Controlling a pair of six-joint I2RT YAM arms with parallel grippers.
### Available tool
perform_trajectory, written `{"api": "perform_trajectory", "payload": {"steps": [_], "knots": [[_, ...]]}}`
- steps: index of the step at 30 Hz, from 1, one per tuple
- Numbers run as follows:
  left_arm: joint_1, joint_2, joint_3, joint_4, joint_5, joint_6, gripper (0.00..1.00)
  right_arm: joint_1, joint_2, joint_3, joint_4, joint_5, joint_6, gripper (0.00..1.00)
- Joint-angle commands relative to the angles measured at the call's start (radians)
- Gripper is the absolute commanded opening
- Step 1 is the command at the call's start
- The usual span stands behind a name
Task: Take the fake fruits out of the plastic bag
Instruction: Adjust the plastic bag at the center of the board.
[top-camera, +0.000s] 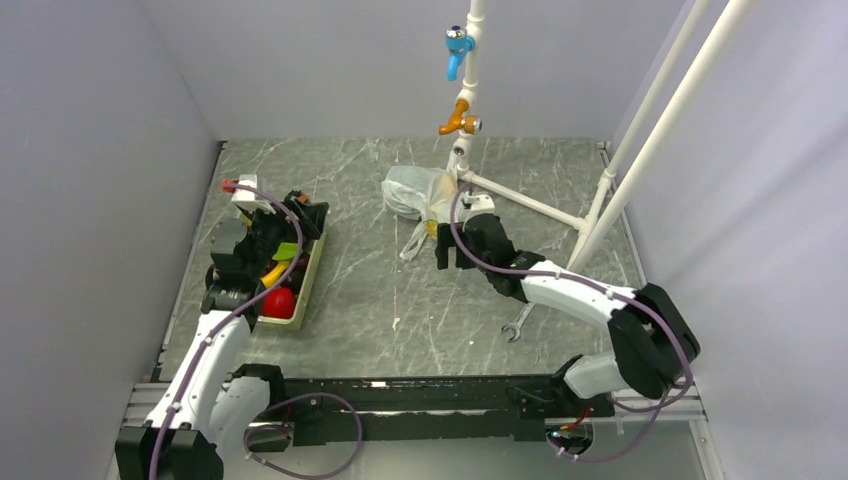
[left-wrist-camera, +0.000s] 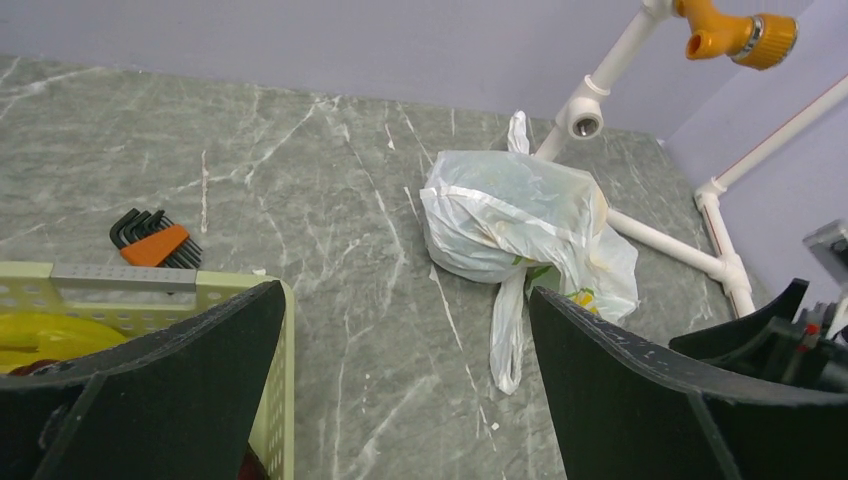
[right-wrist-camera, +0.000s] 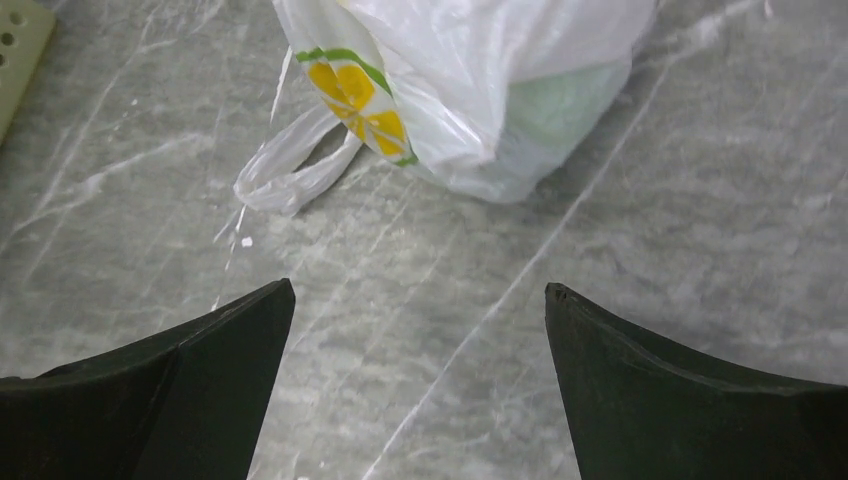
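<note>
Closest in, the left arm and the right arm rise from the front edge of the desk. A small wrench lies loose beside the right one and has no part in this job.

Further in on the left, the left fingers hang spread and empty above a cream tray. It holds a red fruit and a yellow one, and a green piece there is half hidden by the arm. I take the tray for the drop-off spot, so parking wide open over it makes sense: nothing is being carried, and that arm is clear of the other's reach. A fan of hex keys sits just past the tray.

Toward the middle, the right fingers are also spread wide and grip nothing. They are low over bare desk and aimed at the plastic bag, near it but not touching. The bag lies slumped and bulging, with one loop handle trailing toward the arm. A pale green fruit shows through the thin plastic, so I judge the emptying unfinished. The wide spread would suit hooking the handle or pinching the bag's skin.

Behind it, the bag sits right by the foot of a white pipe frame. Whether they touch I cannot tell.
</note>
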Motion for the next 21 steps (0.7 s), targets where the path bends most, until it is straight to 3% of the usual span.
{"api": "perform_trajectory", "payload": {"steps": [1, 8, 12, 17, 21], "knots": [[0.019, -0.024, 0.009, 0.027, -0.019, -0.041, 0.99, 0.08, 0.089, 0.082, 0.17, 0.179, -0.165, 0.98], [0.038, 0.022, 0.049, -0.007, 0.125, 0.011, 0.99, 0.187, 0.289, 0.275, 0.095, 0.437, -0.311, 0.91], [0.059, 0.036, 0.088, -0.075, 0.15, 0.042, 0.99, 0.234, 0.345, 0.31, 0.087, 0.367, -0.292, 0.89], [0.061, -0.013, 0.085, -0.104, 0.084, 0.066, 0.99, 0.25, 0.4, 0.301, 0.112, 0.235, -0.201, 0.76], [0.061, -0.039, 0.069, -0.088, 0.08, 0.085, 0.99, 0.252, 0.479, 0.353, 0.087, 0.232, -0.166, 0.73]]}}
